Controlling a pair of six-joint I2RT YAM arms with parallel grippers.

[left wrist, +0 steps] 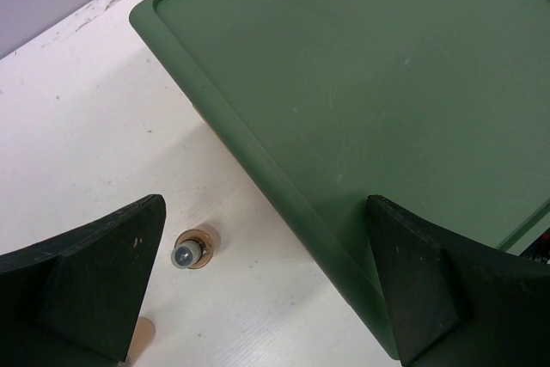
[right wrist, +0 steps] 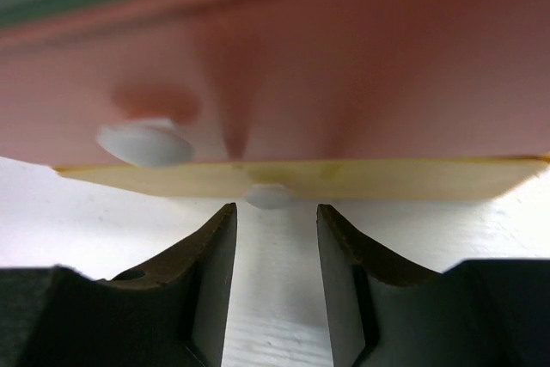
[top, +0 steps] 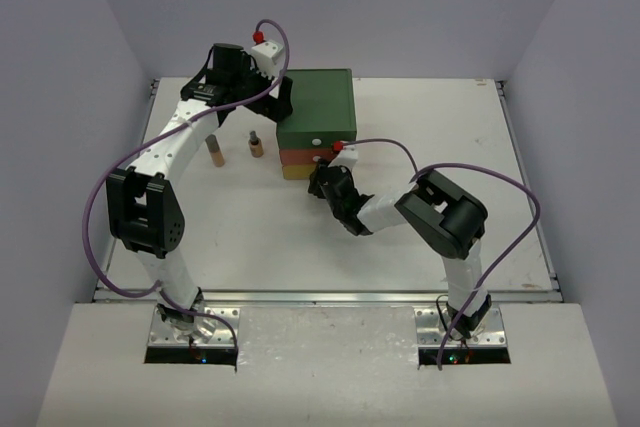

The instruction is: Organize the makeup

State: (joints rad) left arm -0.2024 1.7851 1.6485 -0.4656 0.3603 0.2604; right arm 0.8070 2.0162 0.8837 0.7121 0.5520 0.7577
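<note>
Right wrist cam: right gripper [right wrist: 275, 214] is open and empty, just shy of the yellow drawer [right wrist: 301, 178] and its white knob [right wrist: 269, 197]. Left gripper [left wrist: 265, 212] gapes wide; peach tube [top: 214, 153] and small bottle [top: 256, 145] stand left of the box [top: 318, 107].

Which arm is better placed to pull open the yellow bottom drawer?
Right. The right end effector, open, is lined up with the yellow drawer's white knob; the left end effector hangs over the green top.

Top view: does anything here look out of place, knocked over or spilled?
Nothing is spilled or tipped over. The only things out of place are a peach tube and a small dark-capped bottle. Both stand upright and loose on the table, left of the drawer box, rather than put away.
</note>
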